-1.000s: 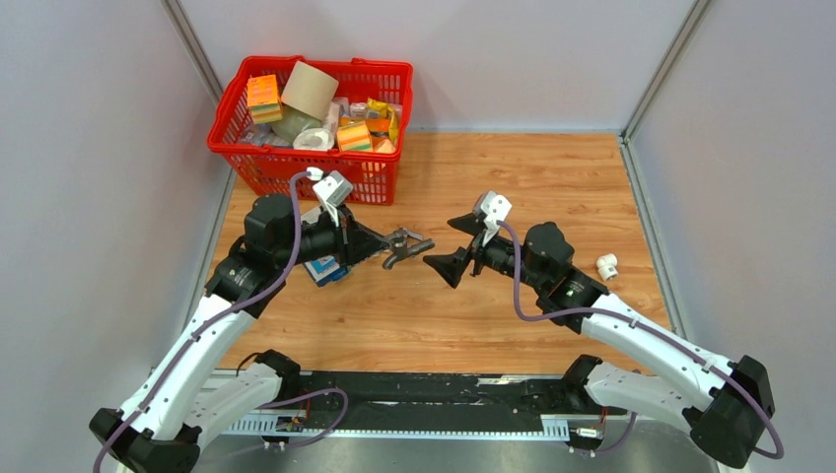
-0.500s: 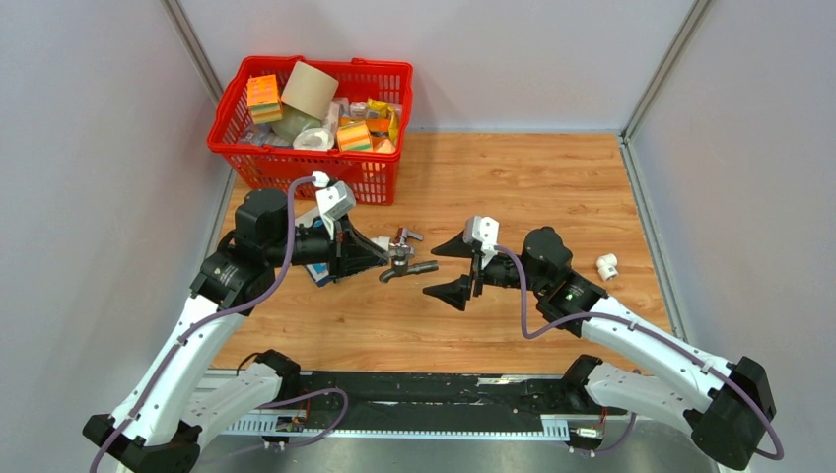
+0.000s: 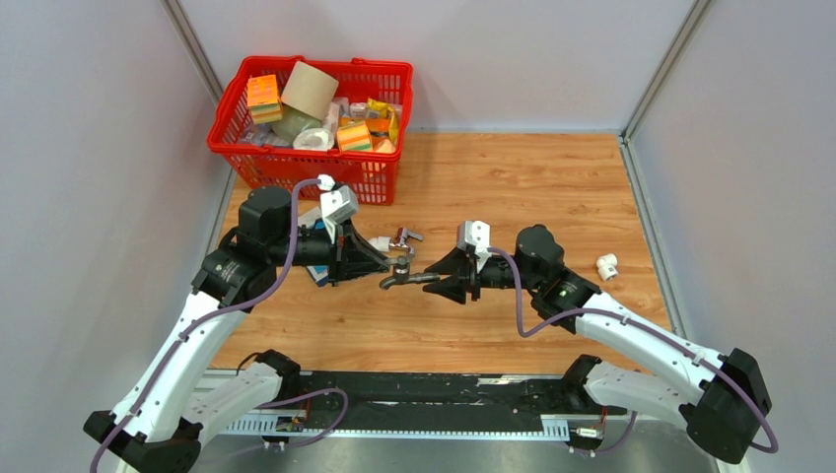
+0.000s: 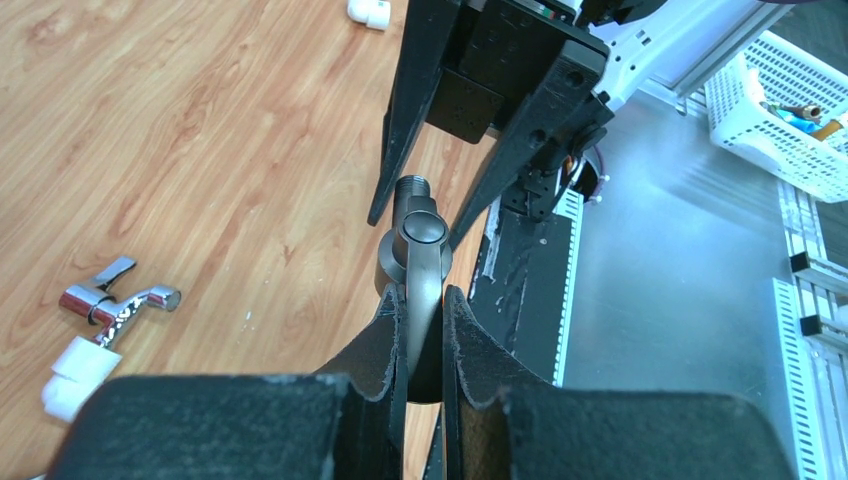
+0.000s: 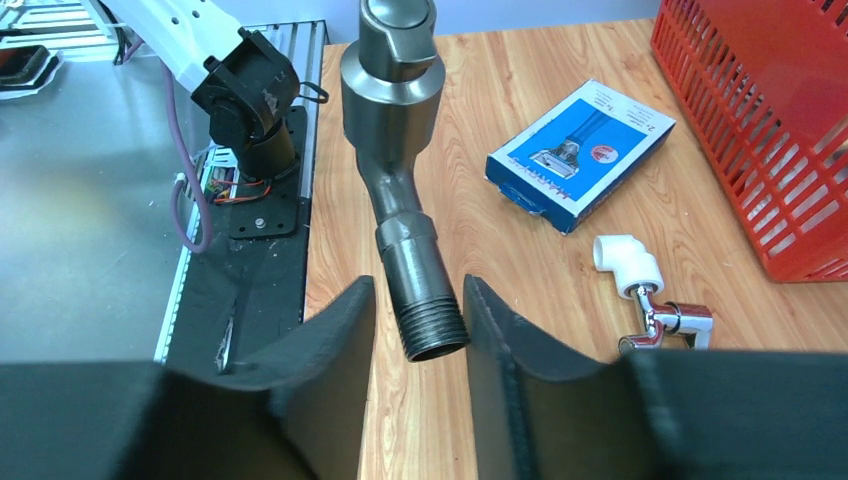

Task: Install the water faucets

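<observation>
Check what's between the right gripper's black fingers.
The threaded end of the dark grey metal faucet, which the left gripper holds; the right wrist view shows it closely flanked, a sliver of gap visible.

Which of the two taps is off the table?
The dark grey tap, held up by the left gripper; the chrome tap lies on the table.

Left wrist view crops the white elbow fitting (image 4: 368, 11)

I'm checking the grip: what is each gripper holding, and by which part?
The left gripper holds the dark grey faucet by its handle. The right gripper flanks its threaded end with a gap showing, not gripping yet.
</observation>
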Motion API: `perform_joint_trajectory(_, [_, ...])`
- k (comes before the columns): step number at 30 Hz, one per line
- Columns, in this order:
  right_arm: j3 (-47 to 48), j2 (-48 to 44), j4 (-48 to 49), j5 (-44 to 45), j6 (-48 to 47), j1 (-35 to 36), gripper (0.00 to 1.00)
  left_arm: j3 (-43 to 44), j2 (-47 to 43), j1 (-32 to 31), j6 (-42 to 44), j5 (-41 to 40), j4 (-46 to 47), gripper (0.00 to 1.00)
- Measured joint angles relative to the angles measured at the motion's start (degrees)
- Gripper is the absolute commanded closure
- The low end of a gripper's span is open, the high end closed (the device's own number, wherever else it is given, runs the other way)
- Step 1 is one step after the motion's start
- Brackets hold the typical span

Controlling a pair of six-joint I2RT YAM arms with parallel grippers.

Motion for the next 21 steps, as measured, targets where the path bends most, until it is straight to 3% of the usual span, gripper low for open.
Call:
perform_joint_trajectory(5, [0.1, 0.0, -0.6, -1.1, -0.3, -0.1, 1.0, 0.0, 0.2, 0.0, 0.8, 0.9, -0.3, 1.0])
perform_joint_trajectory(6, [0.1, 0.0, -0.9, -1.3, -0.4, -0.1, 1.0, 0.0, 0.3, 0.2, 0.9, 0.9, -0.4, 1.0])
perform_joint_trajectory(8, [0.1, 0.0, -1.0, -1.3, -0.5, -0.1, 1.0, 0.0, 0.3, 0.2, 1.0, 0.8, -0.6, 0.87])
perform_joint_trajectory(10, [0.1, 0.0, -1.1, -1.3, -0.6, -0.1, 1.0, 0.0, 0.3, 0.2, 1.1, 0.4, -0.6, 0.55])
perform_joint_trajectory(12, [0.1, 0.0, -1.0, -0.9, -0.4, -0.1, 1.0, 0.0, 0.3, 0.2, 1.2, -0.5, -0.4, 0.4])
perform_joint_trajectory(17, [0.1, -0.1, -0.8, 1.0, 0.7, -0.1, 1.0, -1.2, -1.6, 0.1, 0.7, -3.7, 2.7, 0.24])
perform_joint_trajectory(21, [0.1, -0.5, 0.2, 2.2, 3.0, -0.1, 1.0, -6.8, -6.3, 0.1, -0.8, -7.0, 8.0, 0.21])
